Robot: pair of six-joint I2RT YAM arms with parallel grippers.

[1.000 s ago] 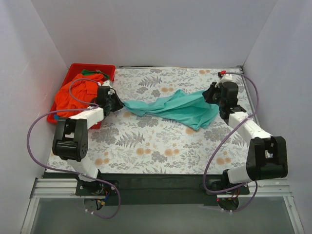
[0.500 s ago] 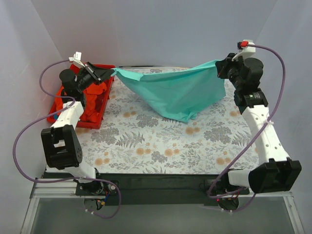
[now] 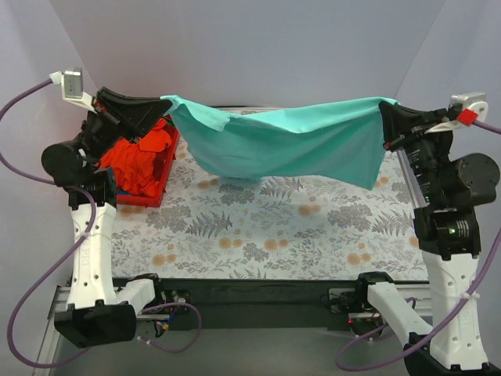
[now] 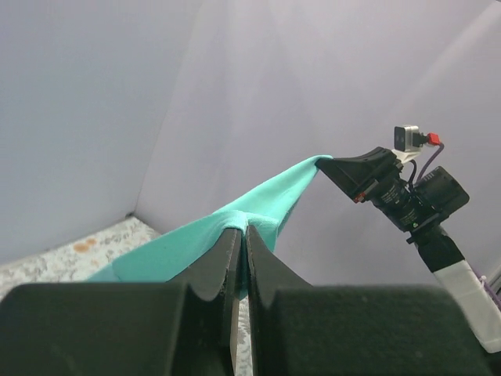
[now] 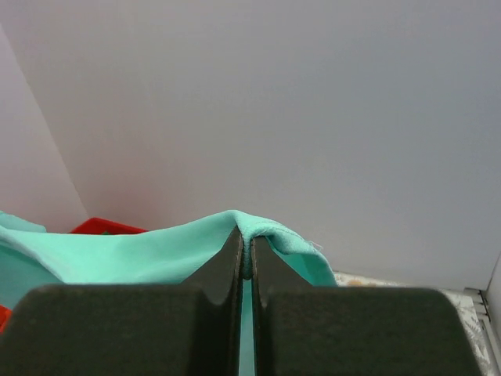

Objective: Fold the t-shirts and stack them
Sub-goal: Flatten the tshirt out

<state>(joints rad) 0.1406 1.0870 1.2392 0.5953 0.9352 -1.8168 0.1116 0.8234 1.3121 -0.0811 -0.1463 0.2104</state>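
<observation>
1. Left gripper (image 3: pixel 164 101): it is raised high above the floral table (image 3: pixel 274 227). Its fingers are pressed together with only cloth between them, clamping one top corner of the teal t-shirt (image 3: pixel 290 145).
2. Right gripper (image 3: pixel 383 111): it is held at about the same height as the left one. Its jaws are closed to a thin slit and pinch the opposite top corner of the same shirt.
3. Teal t-shirt: it spans the gap between the two grippers. The top edge sags slightly midway between them, and the body hangs below both as a loose sheet. The lower hem appears to hang clear of the table, though the overhead view does not settle this.
4. Left wrist view: the cloth bunches into a small fold at the fingertips. From there it runs away in a taut band to the right gripper, which faces it from across the workspace.
5. Right wrist view: a rolled edge of the shirt caps the fingertips, and the cloth spreads to the left of and below them.
6. Orange-red t-shirt (image 3: pixel 137 160): it lies heaped in the red bin (image 3: pixel 129 201), directly below the left gripper and well apart from the right one.
</observation>
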